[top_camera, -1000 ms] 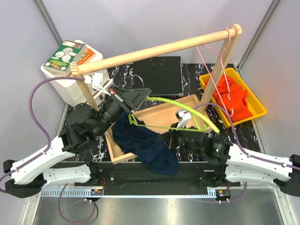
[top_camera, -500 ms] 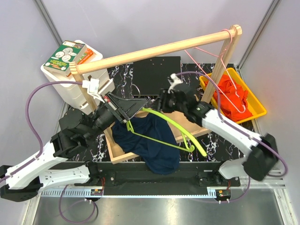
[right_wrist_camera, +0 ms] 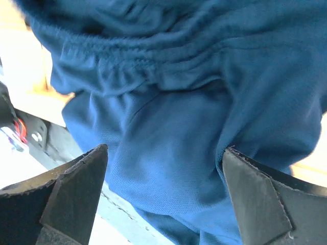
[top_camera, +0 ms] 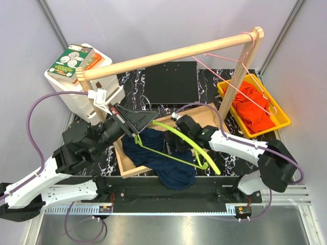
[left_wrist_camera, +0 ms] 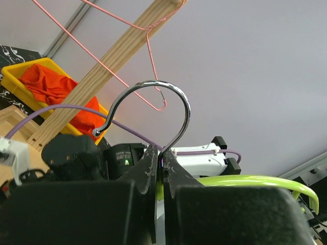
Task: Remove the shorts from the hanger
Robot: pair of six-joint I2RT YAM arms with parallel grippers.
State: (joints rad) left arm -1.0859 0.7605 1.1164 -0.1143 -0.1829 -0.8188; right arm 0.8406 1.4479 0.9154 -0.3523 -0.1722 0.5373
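The navy shorts point(top_camera: 158, 158) lie below a lime-green hanger point(top_camera: 196, 148) and sag over the front edge of a wooden tray point(top_camera: 204, 113). My left gripper point(top_camera: 139, 121) is shut on the hanger's metal hook point(left_wrist_camera: 171, 99), its jaws pinching the stem point(left_wrist_camera: 162, 155). My right gripper point(top_camera: 177, 142) hovers open right over the navy cloth point(right_wrist_camera: 168, 122), its fingers point(right_wrist_camera: 76, 189) spread wide on either side of a fold, not pinching it. The orange shorts point(top_camera: 253, 104) lie in a yellow bin point(top_camera: 280, 113).
A wooden rack rail point(top_camera: 173, 53) crosses overhead with a pink wire hanger point(top_camera: 240, 71) on its right end. A white box topped with a green book point(top_camera: 71, 60) stands back left. A black board point(top_camera: 171, 81) lies behind the tray.
My right arm came down over the navy shorts, and its gripper opened wide. The left arm kept hold of the hook and shifted slightly. The pink hanger swung.
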